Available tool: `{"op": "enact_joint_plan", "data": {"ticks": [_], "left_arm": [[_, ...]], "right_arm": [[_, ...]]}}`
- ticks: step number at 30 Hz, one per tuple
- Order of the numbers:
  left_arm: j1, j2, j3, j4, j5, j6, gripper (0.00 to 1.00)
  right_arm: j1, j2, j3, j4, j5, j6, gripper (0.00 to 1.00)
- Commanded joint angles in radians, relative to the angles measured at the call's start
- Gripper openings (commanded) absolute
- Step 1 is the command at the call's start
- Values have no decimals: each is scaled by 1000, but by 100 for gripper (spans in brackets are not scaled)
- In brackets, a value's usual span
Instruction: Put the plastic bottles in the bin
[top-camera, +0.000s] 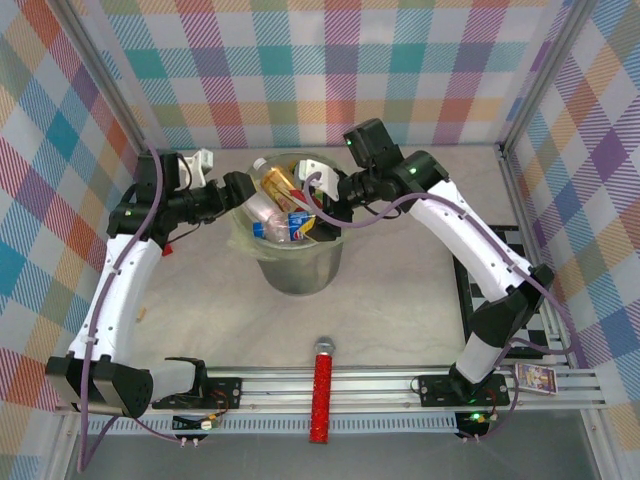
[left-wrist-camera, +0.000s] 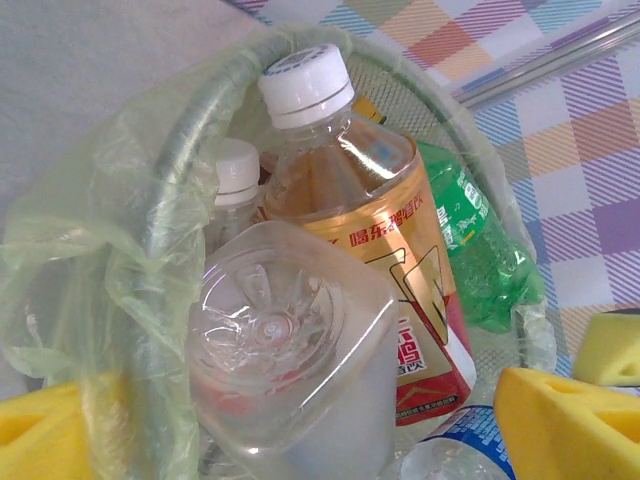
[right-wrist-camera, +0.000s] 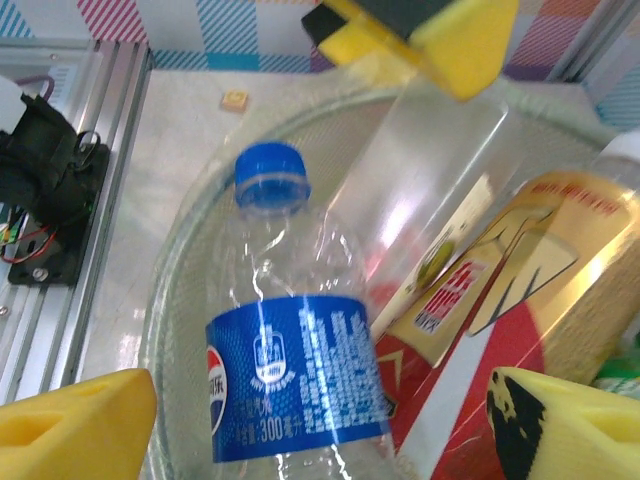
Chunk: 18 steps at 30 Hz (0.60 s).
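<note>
The plastic bottles (top-camera: 285, 205) are seen piled inside the bin (top-camera: 300, 275), within its pale green liner, and the heap reaches close to the rim. The left gripper (top-camera: 245, 195) is held over the bin's left edge with its yellow pads (left-wrist-camera: 565, 420) spread wide. A clear square-based bottle (left-wrist-camera: 290, 340) lies between them, base towards the camera, and is not pinched. The right gripper (top-camera: 325, 200) is held over the right edge, its pads (right-wrist-camera: 70, 425) likewise parted above a blue-labelled bottle (right-wrist-camera: 295, 370). Beside these, 1 amber bottle with an orange label (left-wrist-camera: 380, 230) and 1 green bottle (left-wrist-camera: 480, 260) can be made out.

The bottles are judged to be light, thin-walled and slick, and some appear empty, so denting or slipping under a hard squeeze is to be expected. A hold across the labelled mid-body, or just below the cap where the plastic is stiffer, is judged safest
</note>
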Motion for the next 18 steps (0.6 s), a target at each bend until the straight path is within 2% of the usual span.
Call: {"op": "enact_joint_plan", "data": {"ticks": [1,6,8,11,15,18], "left_arm": [[-9,3,73,-48,-25,49,91],[-7,-1,118,-116,-125,112,95],[-4,-4,130,-133,-160,131,100],[1,-7,149,-148,-206,152,100],[6,-23,148,-138,-316,177,100],[14,-59,73,-68,-464,193,100]], "right_arm": [[7,-1,46,-26,9,-3,86],[7,-28,47,26,115,61,87],[2,-51,27,49,166,88,88],[-24,-99,-16,88,209,140,88],[-108,-164,-77,125,264,260,89],[-209,-226,-164,169,284,380,89]]}}
